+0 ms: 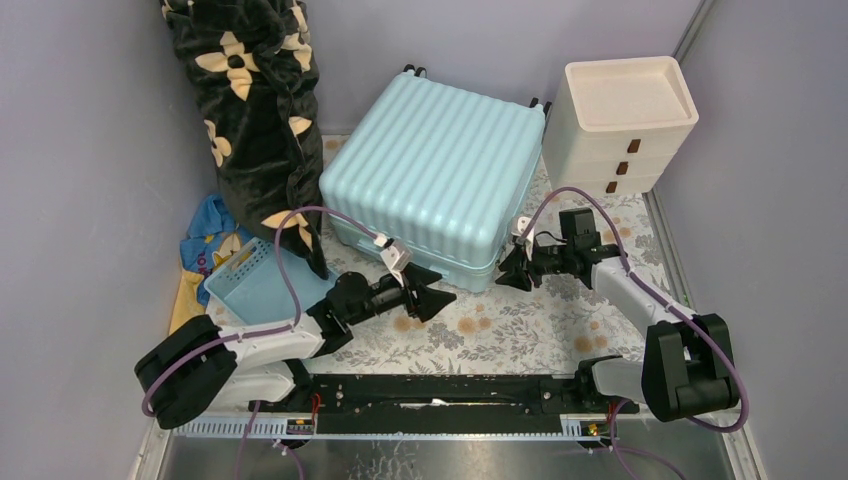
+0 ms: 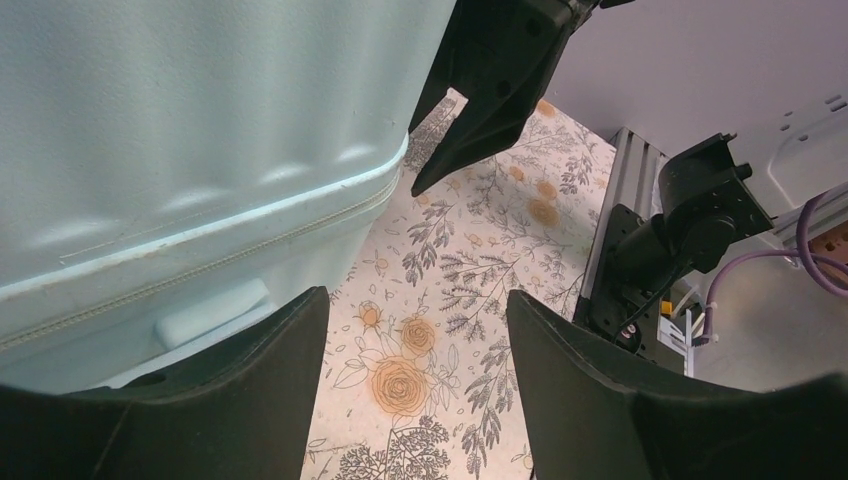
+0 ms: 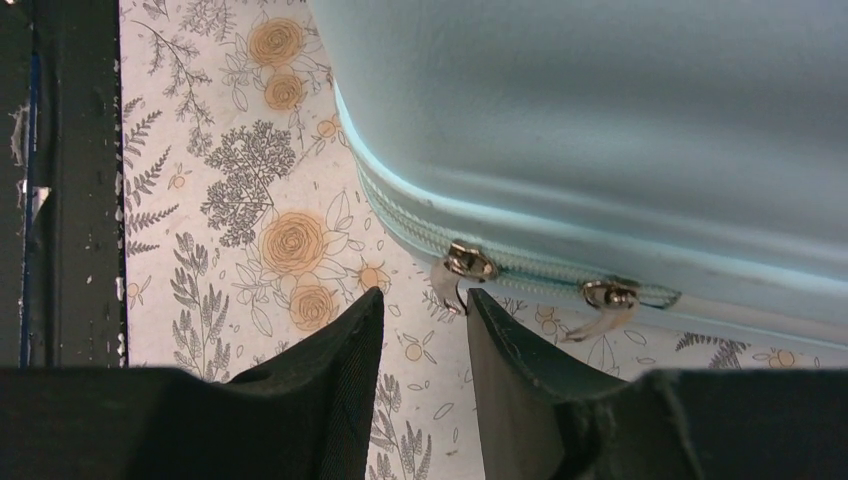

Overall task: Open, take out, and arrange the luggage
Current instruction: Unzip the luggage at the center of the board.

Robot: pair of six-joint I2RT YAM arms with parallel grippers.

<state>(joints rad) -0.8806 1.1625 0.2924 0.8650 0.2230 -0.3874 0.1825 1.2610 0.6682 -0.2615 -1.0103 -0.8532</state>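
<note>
The luggage is a pale aqua ribbed suitcase lying flat and closed on the floral mat, with its wheels toward the back wall. My left gripper is open just off its front side, near the right corner, with nothing between the fingers; the shell fills the left of that view. My right gripper is open at the front right corner. Two metal zipper pulls hang from the seam of the luggage. The nearer pull sits just ahead of my right fingertip, not gripped.
A cream drawer unit stands right of the suitcase. A small blue basket and a rolled black flowered blanket are at its left, with blue-yellow cloth behind. Walls close in on both sides. The black base rail runs along the near edge.
</note>
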